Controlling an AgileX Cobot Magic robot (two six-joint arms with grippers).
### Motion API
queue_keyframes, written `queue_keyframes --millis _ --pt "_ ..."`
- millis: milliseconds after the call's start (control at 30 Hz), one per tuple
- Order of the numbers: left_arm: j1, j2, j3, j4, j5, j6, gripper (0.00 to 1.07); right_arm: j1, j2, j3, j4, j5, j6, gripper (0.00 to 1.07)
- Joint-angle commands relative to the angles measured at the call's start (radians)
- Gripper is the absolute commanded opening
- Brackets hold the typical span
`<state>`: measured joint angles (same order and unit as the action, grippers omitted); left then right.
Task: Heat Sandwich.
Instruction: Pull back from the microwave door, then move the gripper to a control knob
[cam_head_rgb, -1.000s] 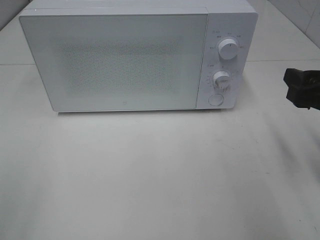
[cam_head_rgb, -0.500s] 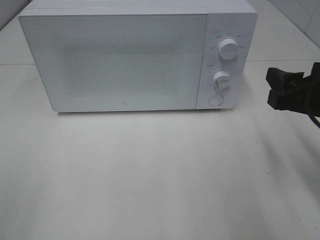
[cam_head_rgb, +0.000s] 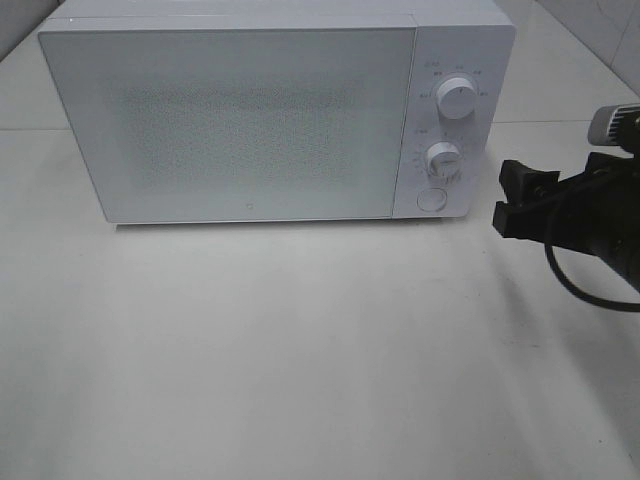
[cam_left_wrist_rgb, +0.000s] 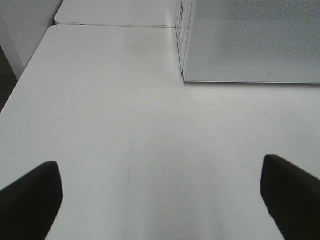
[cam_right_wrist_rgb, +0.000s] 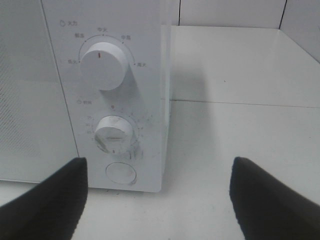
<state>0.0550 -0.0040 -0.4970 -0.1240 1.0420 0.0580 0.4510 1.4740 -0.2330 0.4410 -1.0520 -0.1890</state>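
Observation:
The white microwave (cam_head_rgb: 260, 120) stands at the back of the table with its door shut. The sandwich is out of view. My right gripper (cam_head_rgb: 510, 197) comes in from the right, open and empty, a short way right of the control panel. In the right wrist view the gripper (cam_right_wrist_rgb: 160, 200) faces the upper knob (cam_right_wrist_rgb: 102, 64), the lower knob (cam_right_wrist_rgb: 115, 132) and the round button (cam_right_wrist_rgb: 121, 173). My left gripper (cam_left_wrist_rgb: 161, 200) is open over bare tabletop, with the microwave's front corner (cam_left_wrist_rgb: 250, 40) ahead of it.
A white tabletop (cam_head_rgb: 300, 340) spreads in front of the microwave. A seam between table panels (cam_head_rgb: 560, 122) runs behind the right arm. The table's left edge (cam_left_wrist_rgb: 20, 85) shows in the left wrist view.
My right gripper has moved left, from the right edge of the picture toward the microwave's control panel. The microwave has not moved, and the left arm stays out of the high view.

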Motion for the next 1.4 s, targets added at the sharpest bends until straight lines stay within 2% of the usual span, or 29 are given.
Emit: queue_keyframes --millis 33,333,633,1400 --pt "0.001 -0.029 0.003 -0.007 -0.009 0.001 1.04 0.045 0.034 0.001 0.044 -0.06 -0.002 0.76" --pt "0.001 -0.029 0.003 -0.007 -0.009 0.001 1.04 0.21 0.162 0.0 0.201 -0.212 -0.002 0.76" --pt "0.001 -0.029 0.003 -0.007 -0.009 0.001 1.04 0.319 0.196 -0.001 0.342 -0.274 -0.009 0.76" --pt "0.001 -0.029 0.003 -0.007 -0.009 0.001 1.04 0.329 0.196 -0.001 0.363 -0.274 0.026 0.76"
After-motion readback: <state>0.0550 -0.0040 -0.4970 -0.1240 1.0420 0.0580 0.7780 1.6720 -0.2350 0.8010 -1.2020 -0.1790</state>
